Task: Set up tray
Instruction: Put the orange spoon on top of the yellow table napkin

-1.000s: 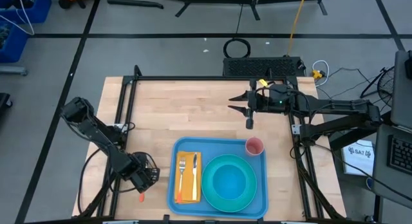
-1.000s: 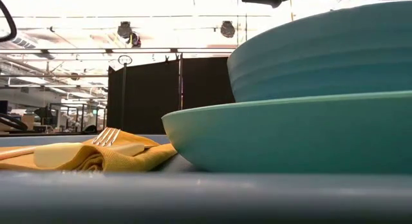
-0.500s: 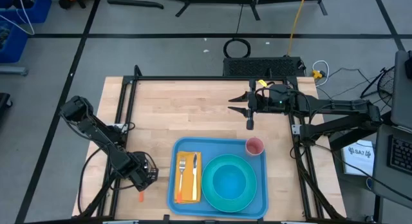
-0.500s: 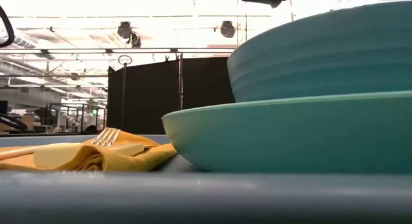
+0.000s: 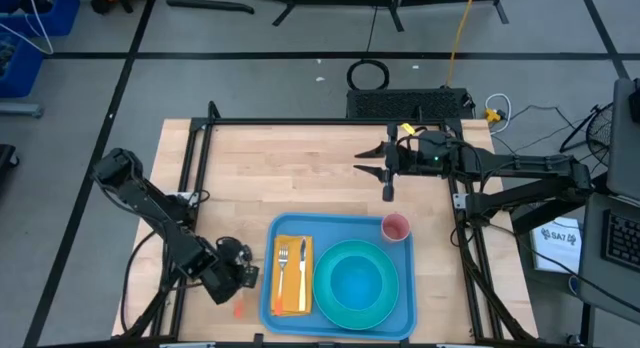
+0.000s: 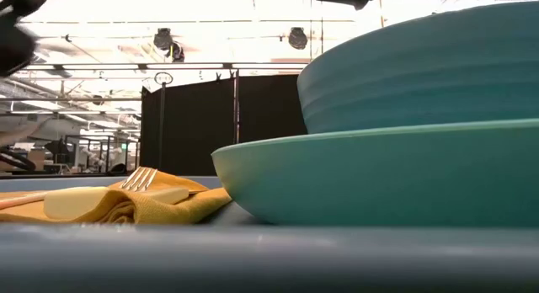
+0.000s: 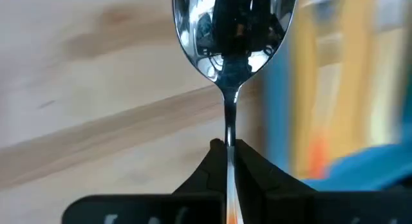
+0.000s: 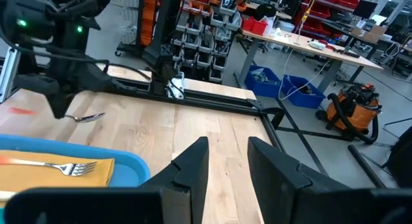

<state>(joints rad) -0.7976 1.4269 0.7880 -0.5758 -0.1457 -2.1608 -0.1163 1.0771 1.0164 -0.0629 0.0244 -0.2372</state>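
The blue tray (image 5: 340, 222) lies at the table's near middle. On it are a turquoise plate (image 5: 355, 283) with a bowl (image 6: 421, 66) in it, a yellow napkin (image 5: 292, 273) bearing a fork (image 6: 140, 177) and a knife, and a pink cup (image 5: 396, 227). My left gripper (image 5: 243, 276) stands just left of the tray, shut on a metal spoon (image 7: 235, 31) with an orange handle (image 5: 238, 309). Over the table's far right, my right gripper (image 5: 386, 178) stays open with nothing between its fingers. My left gripper pinches the spoon's thin neck (image 7: 230, 130), just behind the bowl, between its two fingers. The fingers come from above, slanting down, and lie across the spoon. The bowl (image 8: 89, 116) sticks out ahead of them, low over the wood; whether it touches the table I cannot tell.
A black metal frame (image 5: 300, 121) runs along the table's far and side edges. Bare wood (image 5: 280, 178) lies between the tray and the far edge. Cables and a black box (image 5: 405, 100) lie beyond the table.
My left gripper has shut on the spoon's neck and gone toward the table's right edge, up to the tray's left rim. The spoon has gone with it, its orange handle end shifting right.
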